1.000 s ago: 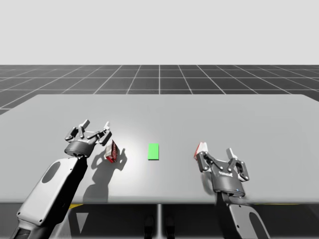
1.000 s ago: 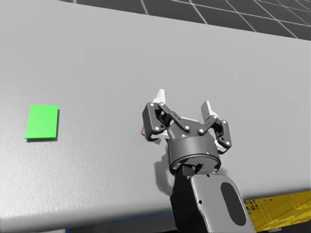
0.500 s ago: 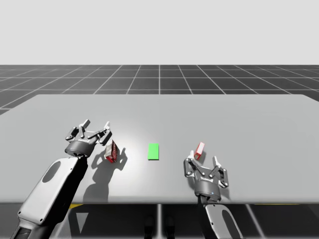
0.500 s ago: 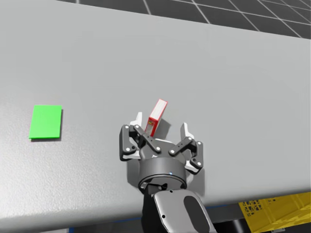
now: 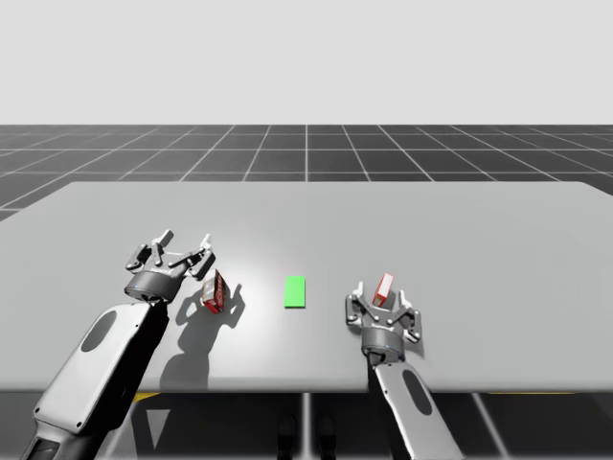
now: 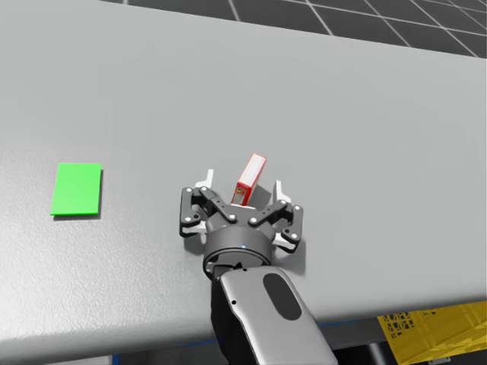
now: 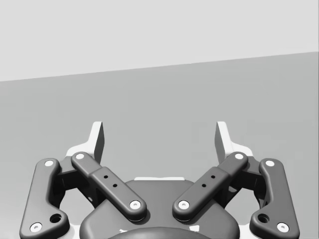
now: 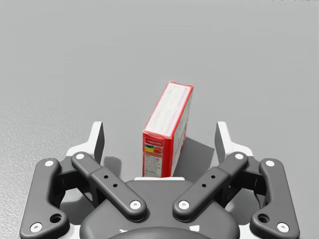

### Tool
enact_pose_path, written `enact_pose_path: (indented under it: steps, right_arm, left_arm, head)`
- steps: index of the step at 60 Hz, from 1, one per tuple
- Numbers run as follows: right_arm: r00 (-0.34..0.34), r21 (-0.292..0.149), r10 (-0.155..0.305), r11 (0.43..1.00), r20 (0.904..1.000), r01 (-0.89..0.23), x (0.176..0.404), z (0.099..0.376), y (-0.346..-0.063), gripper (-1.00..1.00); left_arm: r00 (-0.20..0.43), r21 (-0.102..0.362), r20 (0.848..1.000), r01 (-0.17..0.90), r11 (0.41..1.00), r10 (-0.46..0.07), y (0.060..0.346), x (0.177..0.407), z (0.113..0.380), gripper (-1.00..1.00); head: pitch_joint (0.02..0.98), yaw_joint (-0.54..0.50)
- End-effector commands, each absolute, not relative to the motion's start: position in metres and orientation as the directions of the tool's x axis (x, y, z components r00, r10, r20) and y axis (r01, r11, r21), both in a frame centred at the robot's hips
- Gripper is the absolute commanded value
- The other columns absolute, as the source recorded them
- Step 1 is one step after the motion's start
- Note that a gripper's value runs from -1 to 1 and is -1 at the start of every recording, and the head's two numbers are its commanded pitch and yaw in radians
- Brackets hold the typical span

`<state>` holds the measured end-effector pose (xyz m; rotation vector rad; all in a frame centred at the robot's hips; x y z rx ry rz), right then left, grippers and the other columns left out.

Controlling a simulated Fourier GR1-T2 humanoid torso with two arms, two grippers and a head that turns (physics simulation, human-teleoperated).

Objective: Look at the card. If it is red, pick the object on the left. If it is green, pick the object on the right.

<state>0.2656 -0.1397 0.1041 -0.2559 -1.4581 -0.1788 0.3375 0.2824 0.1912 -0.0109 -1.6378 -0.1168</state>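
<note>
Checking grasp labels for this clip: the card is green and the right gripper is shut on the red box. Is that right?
Not quite. The card is green, but the right gripper is open: the right wrist view shows the red box between its fingers with a gap on each side.

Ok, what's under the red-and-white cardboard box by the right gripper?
Grey tabletop and the shadow of the red-and-white cardboard box. The box stands between the open fingers of the right gripper, touching neither. The gripper's body covers its bottom edge, hiding its footing.
</note>
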Motion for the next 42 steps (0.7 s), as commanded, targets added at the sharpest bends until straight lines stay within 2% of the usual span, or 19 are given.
enact_pose_path:
  steps: [1, 3, 4, 5, 6, 22, 30, 42]
  right_arm:
    - [0.148, -0.106, 0.068, 0.957, 0.9867, 0.269, 0.2741, 0.0982, -0.1434, -1.0]
    - [0.162, -0.105, 0.065, 0.962, 0.9847, 0.252, 0.2744, 0.0986, -0.1447, -0.79]
    - [0.147, -0.106, 0.067, 0.956, 0.9868, 0.272, 0.2737, 0.0979, -0.1439, -0.5]
    - [0.147, -0.106, 0.067, 0.956, 0.9868, 0.272, 0.2737, 0.0979, -0.1439, -0.5]
    - [0.154, -0.1, 0.059, 0.956, 0.9863, 0.275, 0.2735, 0.0982, -0.1441, 1.0]
    - [0.173, -0.08, 0.033, 0.959, 0.9843, 0.273, 0.2696, 0.0994, -0.1456, 1.0]
    - [0.171, -0.072, 0.025, 0.959, 0.9849, 0.274, 0.2689, 0.0992, -0.1465, 1.0]
    - [0.171, -0.068, 0.022, 0.961, 0.9851, 0.269, 0.2668, 0.0989, -0.1472, 1.0]
  left_arm:
    - [-0.07, 0.071, 0.995, 0.081, 0.994, -0.066, 0.282, 0.3376, 0.1906, -1.0]
    - [-0.07, 0.072, 0.995, 0.081, 0.994, -0.066, 0.2821, 0.3377, 0.1906, -1.0]
    - [-0.07, 0.072, 0.995, 0.081, 0.994, -0.066, 0.2821, 0.3377, 0.1905, -1.0]
    - [-0.07, 0.072, 0.995, 0.081, 0.994, -0.066, 0.2821, 0.3377, 0.1905, -1.0]
    - [-0.07, 0.072, 0.995, 0.081, 0.994, -0.066, 0.2818, 0.3374, 0.1906, -1.0]
    - [-0.07, 0.072, 0.995, 0.081, 0.994, -0.066, 0.2817, 0.3372, 0.1906, -1.0]
    - [-0.07, 0.072, 0.995, 0.081, 0.994, -0.067, 0.2817, 0.3372, 0.1906, -1.0]
    - [-0.07, 0.072, 0.995, 0.081, 0.994, -0.067, 0.2817, 0.3373, 0.1906, -1.0]
  head:
    - [0.858, -0.32]
    - [0.858, -0.32]
    - [0.858, -0.32]
    - [0.858, -0.32]
    - [0.857, -0.32]
    - [0.843, -0.32]
    - [0.775, -0.32]
    - [0.614, -0.35]
